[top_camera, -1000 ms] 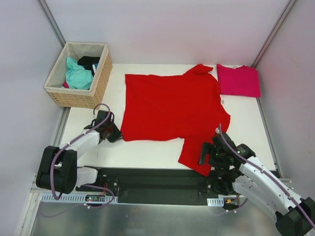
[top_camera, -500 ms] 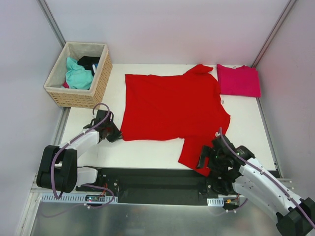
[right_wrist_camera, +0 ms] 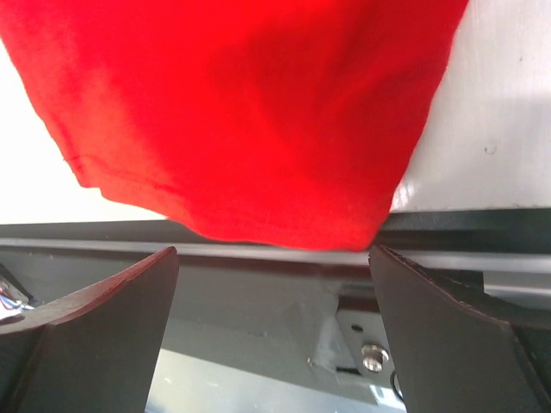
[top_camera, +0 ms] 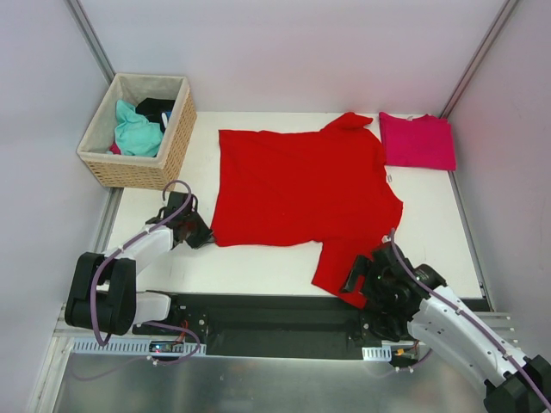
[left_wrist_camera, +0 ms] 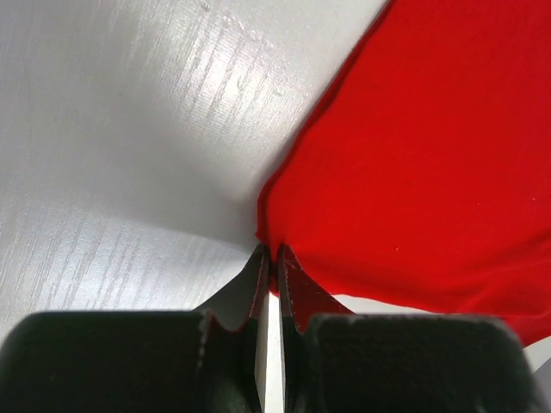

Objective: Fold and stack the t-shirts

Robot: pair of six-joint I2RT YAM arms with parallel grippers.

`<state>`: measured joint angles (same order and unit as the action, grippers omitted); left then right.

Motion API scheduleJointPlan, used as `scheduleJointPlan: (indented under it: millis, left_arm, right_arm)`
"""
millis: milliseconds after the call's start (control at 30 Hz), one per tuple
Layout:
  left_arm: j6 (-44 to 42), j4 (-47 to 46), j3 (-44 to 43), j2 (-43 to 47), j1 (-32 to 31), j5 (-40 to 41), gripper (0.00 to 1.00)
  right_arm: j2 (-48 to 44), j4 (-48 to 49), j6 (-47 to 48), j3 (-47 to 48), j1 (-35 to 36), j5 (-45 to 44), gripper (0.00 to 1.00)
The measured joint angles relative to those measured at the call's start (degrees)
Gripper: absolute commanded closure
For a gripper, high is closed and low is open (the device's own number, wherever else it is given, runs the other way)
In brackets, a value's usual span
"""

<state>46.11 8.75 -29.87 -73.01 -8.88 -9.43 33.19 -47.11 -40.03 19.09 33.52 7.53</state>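
A large red t-shirt (top_camera: 297, 185) lies spread across the white table (top_camera: 250, 267). One of its sleeves (top_camera: 340, 267) hangs over the near edge. My left gripper (top_camera: 200, 234) is shut on the shirt's near-left corner (left_wrist_camera: 269, 237), which is pinched between the fingertips. My right gripper (top_camera: 360, 277) stands open at the near edge, just before the hanging sleeve (right_wrist_camera: 258, 129), with nothing between its fingers (right_wrist_camera: 112, 310). A magenta-pink t-shirt (top_camera: 417, 140) lies folded at the back right corner.
A woven wicker basket (top_camera: 138, 129) with teal and dark clothes stands at the back left, off the table's corner. A black rail (top_camera: 267, 314) runs along the near edge between the arm bases. Walls close in on both sides.
My right gripper has drawn back toward the near edge, still open, along the hanging sleeve. My left gripper has kept its hold and barely moved.
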Motion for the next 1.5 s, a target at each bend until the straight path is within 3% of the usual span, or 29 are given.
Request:
scheduleJointPlan:
  millis: [533,833,1033,1133,1233,1400,1500]
  left_arm:
    - [-0.5,0.0,-1.5,-2.0,0.4,-0.9,1.00]
    - [-0.5,0.0,-1.8,-2.5,0.4,-0.9,1.00]
    - [-0.5,-0.1,-1.9,-2.6,0.4,-0.9,1.00]
    - [-0.5,-0.1,-1.9,-2.6,0.7,-0.9,1.00]
    - [-0.5,-0.1,-1.9,-2.6,0.7,-0.9,1.00]
    - [-0.5,-0.1,-1.9,-2.6,0.7,-0.9,1.00]
    - [-0.5,-0.1,-1.9,-2.6,0.7,-1.0,1.00]
  right_arm:
    - [0.6,2.7,1.7,-1.8,-8.0,0.8,0.02]
    - [0.6,2.6,3.4,-2.0,-8.2,0.6,0.06]
    - [1.9,2.7,3.8,-2.0,-8.2,-0.2,0.29]
    - [2.5,2.7,4.3,-2.0,-8.2,-0.5,0.52]
    - [2.8,2.3,4.5,-2.0,-8.2,-0.8,0.65]
    - [3.2,1.8,4.6,-2.0,-8.3,-0.9,0.70]
    - [3.2,1.8,4.6,-2.0,-8.3,-0.9,0.83]
